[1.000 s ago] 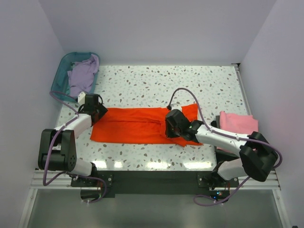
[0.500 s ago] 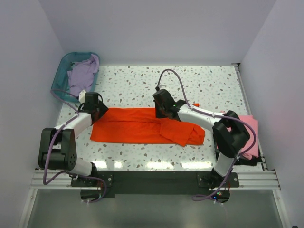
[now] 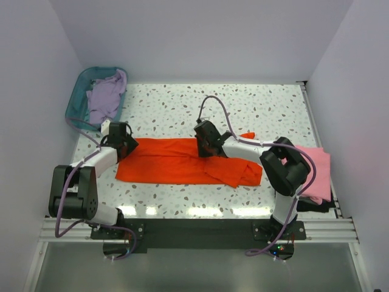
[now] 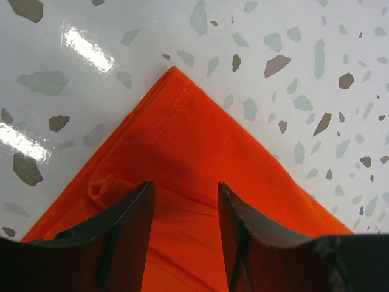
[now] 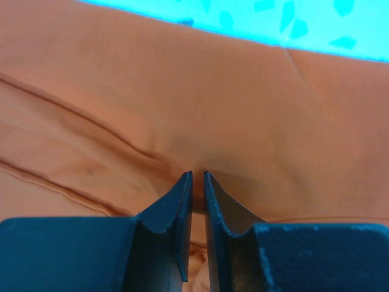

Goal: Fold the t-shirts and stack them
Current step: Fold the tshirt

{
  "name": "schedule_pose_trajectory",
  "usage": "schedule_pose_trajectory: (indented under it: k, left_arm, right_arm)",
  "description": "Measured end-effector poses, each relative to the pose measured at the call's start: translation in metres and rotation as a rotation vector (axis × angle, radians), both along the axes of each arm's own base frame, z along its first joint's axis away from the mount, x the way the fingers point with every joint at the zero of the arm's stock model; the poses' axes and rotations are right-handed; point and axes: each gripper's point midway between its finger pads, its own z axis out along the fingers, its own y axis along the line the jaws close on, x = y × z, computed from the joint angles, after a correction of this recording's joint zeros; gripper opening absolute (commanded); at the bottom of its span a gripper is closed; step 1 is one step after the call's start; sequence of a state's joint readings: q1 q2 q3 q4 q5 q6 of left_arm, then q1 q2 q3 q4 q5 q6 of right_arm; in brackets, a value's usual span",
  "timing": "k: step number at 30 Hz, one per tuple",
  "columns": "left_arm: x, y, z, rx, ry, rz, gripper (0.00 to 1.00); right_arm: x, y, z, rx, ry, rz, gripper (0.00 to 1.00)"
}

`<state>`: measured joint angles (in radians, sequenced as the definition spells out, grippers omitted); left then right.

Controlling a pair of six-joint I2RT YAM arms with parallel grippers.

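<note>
**Both arms set on the orange shirt, placed for a fold**

The orange shirt [image 3: 176, 163] lies spread across the middle of the table [image 3: 267, 109], its right end bunched over itself. The left gripper [image 4: 185, 187] hangs over the shirt's far left corner with its fingers apart and nothing between them, probably so it can take that corner. The right gripper [image 5: 197, 176] sits well in from the far edge, near the middle, fingers all but together, tips pressed into the cloth and seemingly nipping a thin fold where creases meet. Two holds on the cloth would let it lift evenly. The pink shirt [image 3: 313, 167] lies folded at the right edge, likely the base of the stack. The lavender shirt [image 3: 104, 97] is in the basket [image 3: 74, 103], far left.
</note>
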<state>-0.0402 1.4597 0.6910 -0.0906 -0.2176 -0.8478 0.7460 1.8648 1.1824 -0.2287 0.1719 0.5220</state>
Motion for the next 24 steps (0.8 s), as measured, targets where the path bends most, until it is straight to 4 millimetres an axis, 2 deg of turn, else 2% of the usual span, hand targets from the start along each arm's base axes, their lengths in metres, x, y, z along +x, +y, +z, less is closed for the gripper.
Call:
schedule_pose_trajectory:
  k: [5, 14, 20, 23, 24]
  left_arm:
    - [-0.01, 0.003, 0.003, 0.005, -0.01, 0.014, 0.5]
    - [-0.017, 0.013, 0.021, 0.009, -0.071, 0.043, 0.49]
    - [-0.016, 0.009, 0.033, 0.005, -0.111, 0.017, 0.45]
    - [-0.012, 0.002, 0.032, 0.017, -0.098, -0.014, 0.45]
    - [-0.011, 0.0, 0.03, 0.018, -0.093, -0.022, 0.44]
  right_arm:
    - [-0.016, -0.008, -0.015, -0.011, 0.042, 0.019, 0.17]
    - [-0.025, -0.009, -0.009, 0.019, 0.036, 0.055, 0.18]
    - [-0.025, -0.01, -0.007, 0.016, 0.032, 0.056, 0.28]
    - [-0.024, -0.015, 0.006, 0.012, 0.013, 0.03, 0.36]
    - [-0.024, -0.019, 0.014, 0.012, -0.001, 0.013, 0.43]
